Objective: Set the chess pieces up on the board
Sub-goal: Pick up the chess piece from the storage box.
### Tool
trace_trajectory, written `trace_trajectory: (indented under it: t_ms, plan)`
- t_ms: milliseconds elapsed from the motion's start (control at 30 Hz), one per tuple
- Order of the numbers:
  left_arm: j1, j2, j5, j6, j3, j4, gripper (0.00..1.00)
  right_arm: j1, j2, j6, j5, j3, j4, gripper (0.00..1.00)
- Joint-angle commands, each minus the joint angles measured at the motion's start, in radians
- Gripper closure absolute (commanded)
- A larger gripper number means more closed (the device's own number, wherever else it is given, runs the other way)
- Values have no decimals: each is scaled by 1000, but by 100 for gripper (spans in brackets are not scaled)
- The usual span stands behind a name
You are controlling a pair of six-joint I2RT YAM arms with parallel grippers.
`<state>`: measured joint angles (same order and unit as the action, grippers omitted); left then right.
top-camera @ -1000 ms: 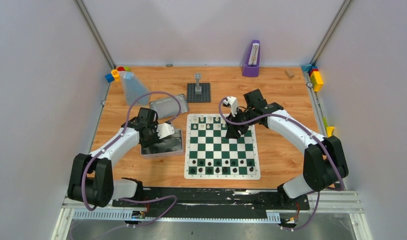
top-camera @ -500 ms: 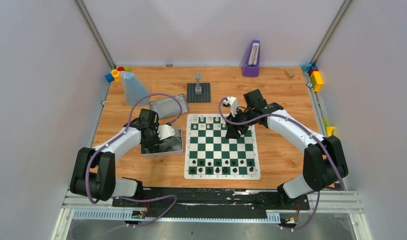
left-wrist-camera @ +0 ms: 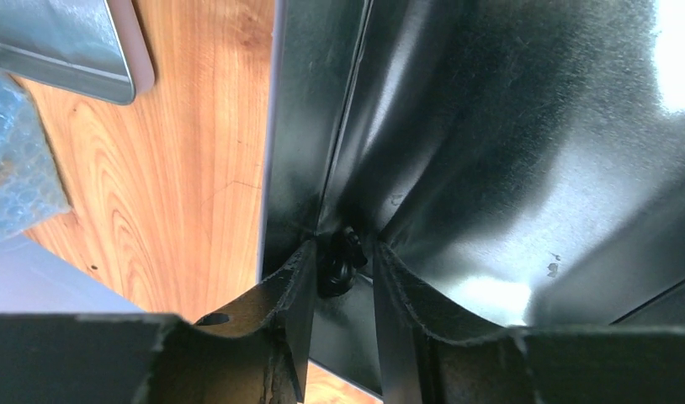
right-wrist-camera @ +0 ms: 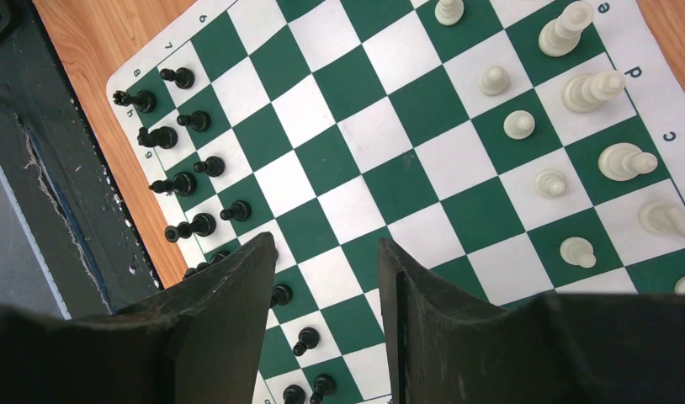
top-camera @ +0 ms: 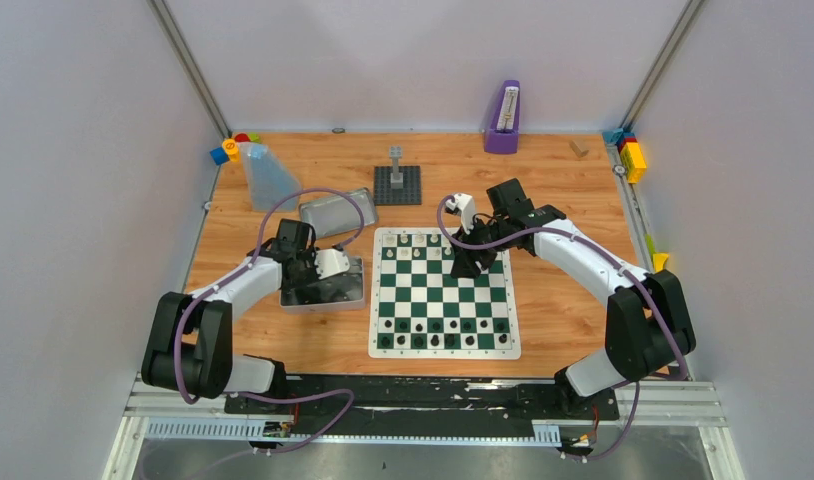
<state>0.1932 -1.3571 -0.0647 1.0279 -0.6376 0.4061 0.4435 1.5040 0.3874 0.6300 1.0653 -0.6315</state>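
Note:
The board lies mid-table with cream-white chess pieces on its far rows and black ones on its near rows. My left gripper reaches down into the open silver tin. In the left wrist view its fingers stand tight on either side of one black chess piece lying in the tin's corner. My right gripper hovers over the board's far right part. It is open and empty above the board, with black pieces to the left and white pieces to the right.
The tin's lid lies behind the tin, next to a bubble-wrap bag. A grey brick tower on a dark baseplate stands behind the board. A purple holder is at the back, and coloured bricks are in the corners.
The left gripper has shifted slightly inside the tin and its jaws have narrowed around the black piece. The right arm has stayed still.

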Motion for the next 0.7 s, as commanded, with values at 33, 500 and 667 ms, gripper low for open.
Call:
trace_trajectory:
  t_ms: [33,500,667]
  plan:
    - [-13,-13,68,26,31,-23,63,-5,10,16,24,7,15,51]
    - [-47,-74,162,-22,-46,70,79,-5,20,16,24,7,13,52]
    - [-47,-24,186,-39,-77,146,84,-5,25,16,25,9,12,52]
